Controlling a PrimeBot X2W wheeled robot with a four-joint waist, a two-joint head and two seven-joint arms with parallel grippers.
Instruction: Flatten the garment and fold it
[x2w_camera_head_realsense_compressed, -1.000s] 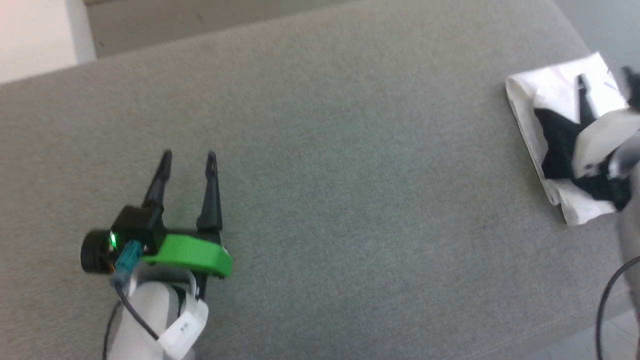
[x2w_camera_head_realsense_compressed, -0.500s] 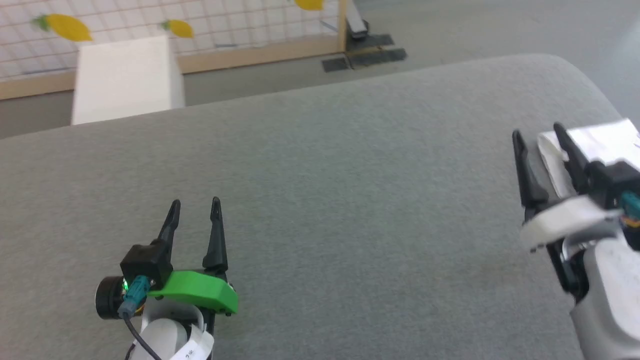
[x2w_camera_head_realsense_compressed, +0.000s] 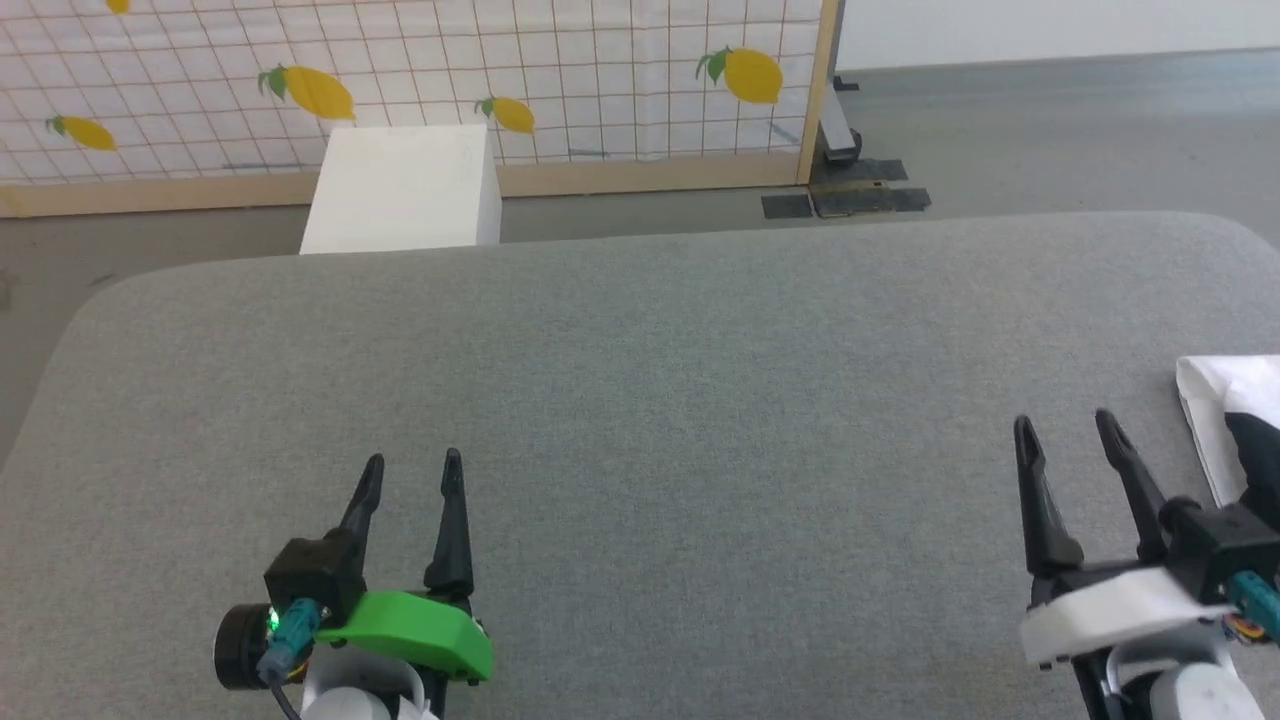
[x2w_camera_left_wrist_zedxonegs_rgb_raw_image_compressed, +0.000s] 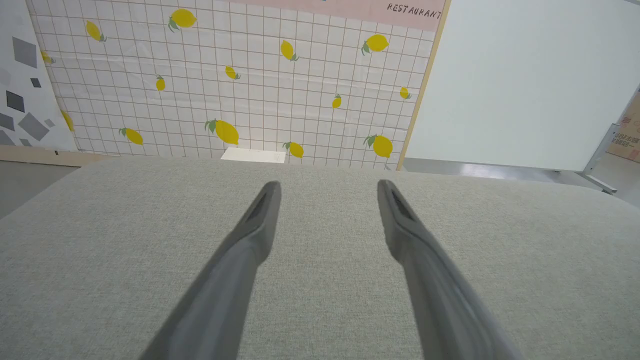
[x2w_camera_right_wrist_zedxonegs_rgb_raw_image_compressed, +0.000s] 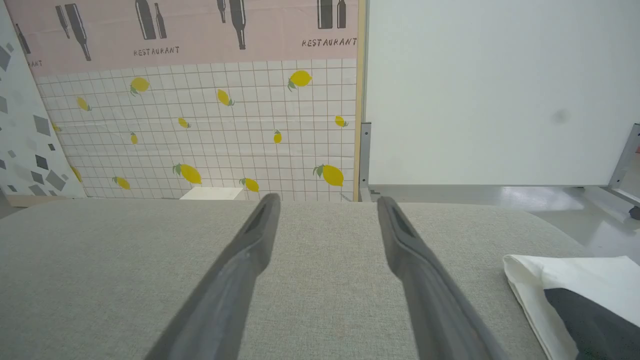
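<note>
Garment (x2w_camera_head_realsense_compressed: 1215, 385) lay folded at right edge of frame on grey table (x2w_camera_head_realsense_compressed: 640, 340). Left gripper (x2w_camera_head_realsense_compressed: 413, 460) and right gripper (x2w_camera_head_realsense_compressed: 1062, 420) stood wide open, empty, low in frame; probably parked because fold seemed finished.

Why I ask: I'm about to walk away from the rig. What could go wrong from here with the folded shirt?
1. The folded shirt lies near the right end of the grey table, close beside the open right tool; a sideways swing of that arm could snag it, undo the fold or push it off.
2. The shirt runs out of the head view, so its far side cannot be checked.
</note>
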